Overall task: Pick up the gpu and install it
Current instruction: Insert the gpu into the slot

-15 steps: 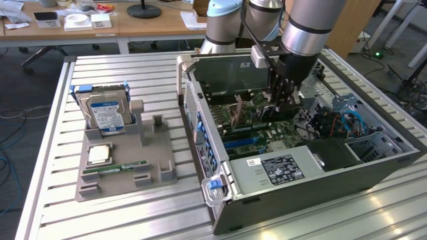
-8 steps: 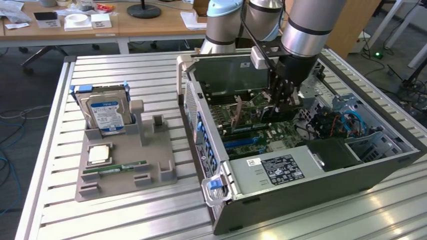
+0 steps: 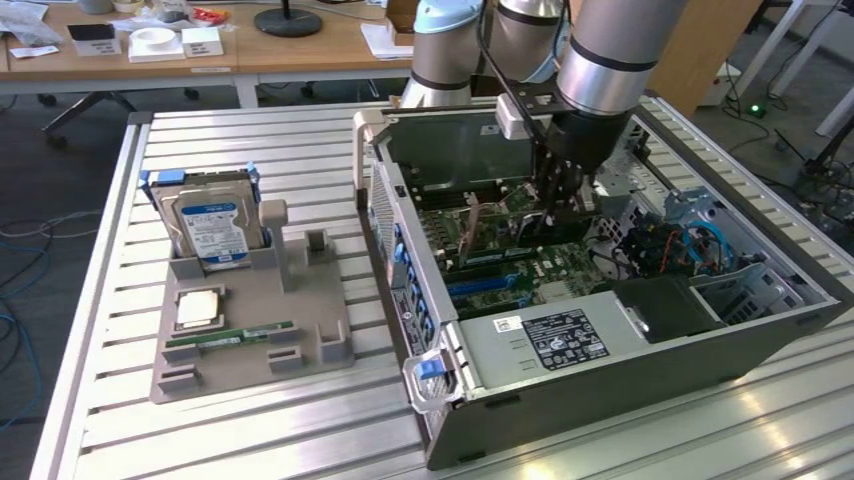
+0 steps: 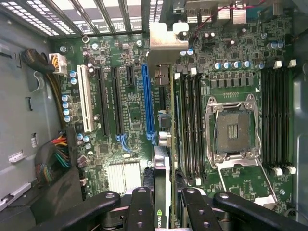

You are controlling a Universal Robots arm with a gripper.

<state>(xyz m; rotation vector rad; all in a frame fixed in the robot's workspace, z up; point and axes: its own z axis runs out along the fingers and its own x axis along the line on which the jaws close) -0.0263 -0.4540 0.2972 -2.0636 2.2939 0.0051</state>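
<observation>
The open computer case [image 3: 601, 400] lay on its side along the edge of the counter [image 3: 267, 440] at the exterior view's right. I reached down into it over the motherboard [image 4: 130, 125]. My tool [image 3: 566, 205] was clamped narrow on the gpu [image 4: 162, 178], held on edge directly beneath me. Its long axis ran parallel with the blue slot [image 4: 147, 96] just beside it, silver bracket [image 4: 168, 36] toward the vented rear wall. It looked not yet seated. A green Nvidia mark [image 4: 160, 217] showed by my fingers; the power supply label [image 3: 567, 340] I couldn't read.
</observation>
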